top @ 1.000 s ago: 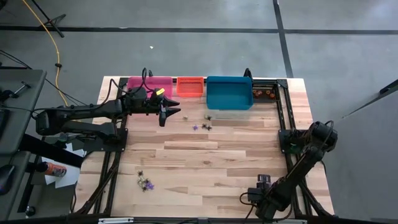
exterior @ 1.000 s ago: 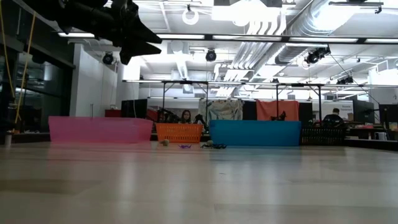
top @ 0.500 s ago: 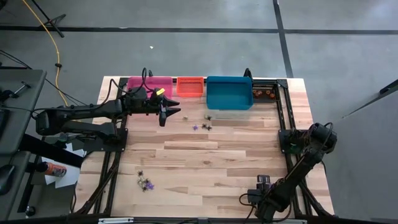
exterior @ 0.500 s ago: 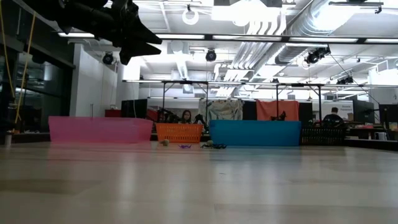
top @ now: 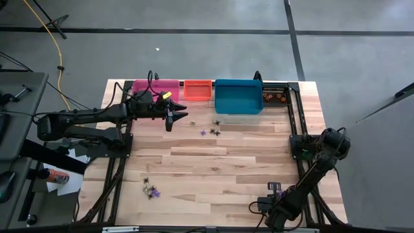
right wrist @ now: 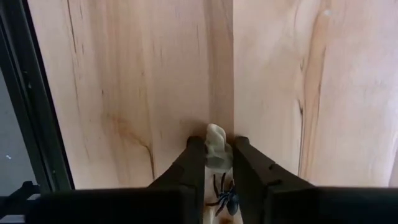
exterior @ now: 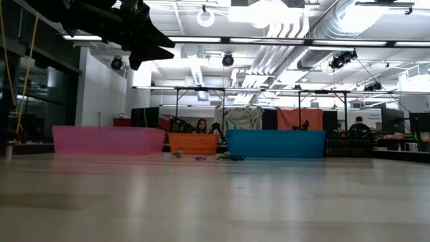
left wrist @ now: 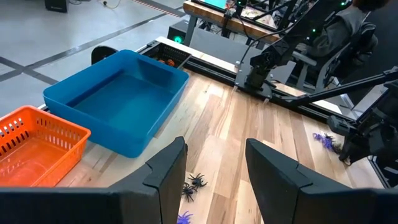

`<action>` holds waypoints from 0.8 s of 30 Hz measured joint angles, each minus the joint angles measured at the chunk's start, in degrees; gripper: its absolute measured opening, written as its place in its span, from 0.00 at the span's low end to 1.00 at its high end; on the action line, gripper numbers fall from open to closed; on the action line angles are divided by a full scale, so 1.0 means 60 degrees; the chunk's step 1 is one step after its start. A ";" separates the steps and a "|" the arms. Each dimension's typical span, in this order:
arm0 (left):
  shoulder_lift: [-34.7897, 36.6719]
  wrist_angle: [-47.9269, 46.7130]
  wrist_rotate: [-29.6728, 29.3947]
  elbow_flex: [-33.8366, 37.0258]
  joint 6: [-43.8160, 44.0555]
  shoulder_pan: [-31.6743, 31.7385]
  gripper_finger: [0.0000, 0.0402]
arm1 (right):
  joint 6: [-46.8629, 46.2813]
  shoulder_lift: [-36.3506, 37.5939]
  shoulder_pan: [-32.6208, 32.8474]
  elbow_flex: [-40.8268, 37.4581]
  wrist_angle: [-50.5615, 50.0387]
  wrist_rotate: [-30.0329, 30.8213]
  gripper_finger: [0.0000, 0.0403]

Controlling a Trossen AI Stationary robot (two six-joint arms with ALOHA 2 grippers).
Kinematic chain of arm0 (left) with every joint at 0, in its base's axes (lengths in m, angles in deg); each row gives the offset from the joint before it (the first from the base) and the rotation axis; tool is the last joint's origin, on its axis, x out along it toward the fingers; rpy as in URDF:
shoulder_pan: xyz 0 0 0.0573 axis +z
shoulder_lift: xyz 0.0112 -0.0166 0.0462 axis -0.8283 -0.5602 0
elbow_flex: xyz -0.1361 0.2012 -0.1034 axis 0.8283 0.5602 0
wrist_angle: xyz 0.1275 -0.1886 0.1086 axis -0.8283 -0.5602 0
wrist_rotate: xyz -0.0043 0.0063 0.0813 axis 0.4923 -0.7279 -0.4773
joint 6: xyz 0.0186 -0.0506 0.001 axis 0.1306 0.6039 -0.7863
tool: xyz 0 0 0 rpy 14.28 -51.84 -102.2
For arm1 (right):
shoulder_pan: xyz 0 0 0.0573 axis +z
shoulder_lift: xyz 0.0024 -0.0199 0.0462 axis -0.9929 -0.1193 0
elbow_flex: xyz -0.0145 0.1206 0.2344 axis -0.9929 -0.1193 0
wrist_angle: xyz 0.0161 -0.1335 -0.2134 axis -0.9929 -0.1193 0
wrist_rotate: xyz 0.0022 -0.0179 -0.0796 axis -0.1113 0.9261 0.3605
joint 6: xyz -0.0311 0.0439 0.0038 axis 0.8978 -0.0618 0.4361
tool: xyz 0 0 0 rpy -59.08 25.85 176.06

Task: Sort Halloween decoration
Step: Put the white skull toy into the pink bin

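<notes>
We saw a pink bin (top: 156, 89), an orange basket (top: 198, 89), a blue bin (top: 238, 96), purple trinkets (top: 153, 192), and a pale-grained wooden table (top: 213, 168).

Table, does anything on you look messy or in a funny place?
Yes: the trinkets are scattered in separate little heaps. Some lie before the blue bin, more sit alone near the front edge. Oddest, a black spider lies between the right gripper's fingers, which are pinching a pale trinket right beside it.
</notes>
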 joint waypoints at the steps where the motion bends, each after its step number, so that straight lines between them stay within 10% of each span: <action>1: 0.0000 -0.0003 -0.0001 0.0000 0.0000 0.0001 0.38 | -0.0022 -0.0003 0.0000 0.0000 -0.0003 0.0001 0.11; 12: 0.0004 0.0007 0.0003 -0.0001 0.0486 -0.0001 0.38 | 0.0033 0.0031 -0.0109 0.0224 -0.0294 0.0095 0.11; 24: 0.0025 -0.0002 0.0018 -0.1086 -0.0039 0.0006 0.38 | 0.0756 0.2023 -0.1764 -0.0445 -0.2261 0.3983 0.10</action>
